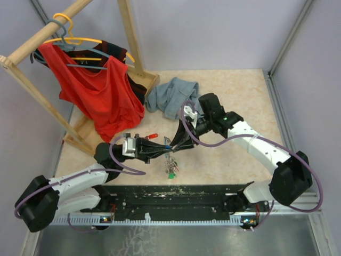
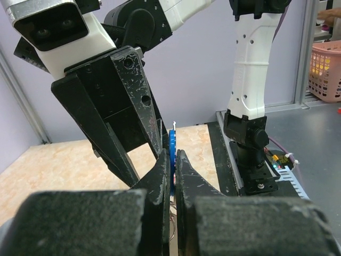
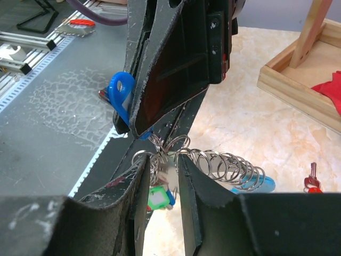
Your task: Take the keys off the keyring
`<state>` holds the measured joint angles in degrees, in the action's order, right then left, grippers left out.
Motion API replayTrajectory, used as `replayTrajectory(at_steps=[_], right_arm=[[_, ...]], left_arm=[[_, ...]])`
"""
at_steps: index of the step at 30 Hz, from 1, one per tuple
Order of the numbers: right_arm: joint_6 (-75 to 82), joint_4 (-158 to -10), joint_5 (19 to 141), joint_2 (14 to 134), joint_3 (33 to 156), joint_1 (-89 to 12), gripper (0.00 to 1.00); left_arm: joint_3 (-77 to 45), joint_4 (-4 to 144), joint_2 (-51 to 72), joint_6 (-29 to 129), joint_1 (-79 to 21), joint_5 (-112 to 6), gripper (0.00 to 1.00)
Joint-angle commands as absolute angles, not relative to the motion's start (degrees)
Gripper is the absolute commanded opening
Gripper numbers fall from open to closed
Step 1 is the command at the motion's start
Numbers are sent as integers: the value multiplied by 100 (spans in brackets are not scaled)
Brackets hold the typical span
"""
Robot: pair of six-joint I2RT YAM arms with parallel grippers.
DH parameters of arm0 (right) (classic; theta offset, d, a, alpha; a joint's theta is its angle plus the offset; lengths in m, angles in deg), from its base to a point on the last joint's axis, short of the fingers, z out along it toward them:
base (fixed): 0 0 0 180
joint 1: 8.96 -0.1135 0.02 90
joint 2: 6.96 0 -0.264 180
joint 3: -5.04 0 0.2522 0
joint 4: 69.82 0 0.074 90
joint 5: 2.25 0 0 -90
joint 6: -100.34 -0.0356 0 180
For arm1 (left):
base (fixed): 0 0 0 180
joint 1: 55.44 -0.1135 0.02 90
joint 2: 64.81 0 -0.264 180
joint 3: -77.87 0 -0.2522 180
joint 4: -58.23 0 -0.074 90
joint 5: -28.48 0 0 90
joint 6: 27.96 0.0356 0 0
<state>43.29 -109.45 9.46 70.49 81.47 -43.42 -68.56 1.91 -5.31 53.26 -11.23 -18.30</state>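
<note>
My left gripper (image 1: pixel 161 149) (image 2: pixel 173 152) is shut on the blue part of the keyring (image 2: pixel 172 145), held above the table's front middle. The blue loop (image 3: pixel 121 94) shows in its jaws in the right wrist view. A coil of silvery rings (image 3: pixel 229 165) and a bunch of keys (image 1: pixel 171 169) hang from it, one with a green head (image 3: pixel 159 196). My right gripper (image 1: pixel 179 143) (image 3: pixel 162 160) stands narrowly open around the rings where the keys hang. One red-headed key (image 1: pixel 153 136) (image 3: pixel 311 182) lies loose on the table.
A wooden clothes rack (image 1: pixel 136 48) with a red shirt (image 1: pixel 101 93) stands at the back left, its base (image 3: pixel 298 80) near my left gripper. A grey-blue cloth (image 1: pixel 170 96) lies behind the grippers. A black rail (image 1: pixel 176 194) runs along the front edge.
</note>
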Motion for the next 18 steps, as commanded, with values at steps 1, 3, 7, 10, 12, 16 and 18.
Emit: replayTrajectory(at_steps=[1,3,7,10,12,16,18], right_arm=[[4256,-10660,941,7024,8175,-4441,28],[4267,-10670,941,7036,8175,-4458,28],[4406,-10786,900,7034,8198,-4469,27],[4523,-10898,865,7035,8231,-4470,23],[4584,-10959,839,7029,8242,-4471,23],[4585,-10937,857,7025,8230,-4474,24],[4494,-10836,920,7029,8207,-4474,25]], left_arm=[[-6662,-313,-558,5245,-1149,-1874,0],[-6675,-339,-553,5254,-1149,-1918,0],[-6710,-358,-561,5287,-1149,-2037,0],[-6730,-336,-566,5319,-1149,-2126,0],[-6728,-309,-561,5338,-1149,-2173,0],[-6719,-315,-521,5334,-1149,-2188,0],[-6699,-336,-493,5298,-1149,-2166,0]])
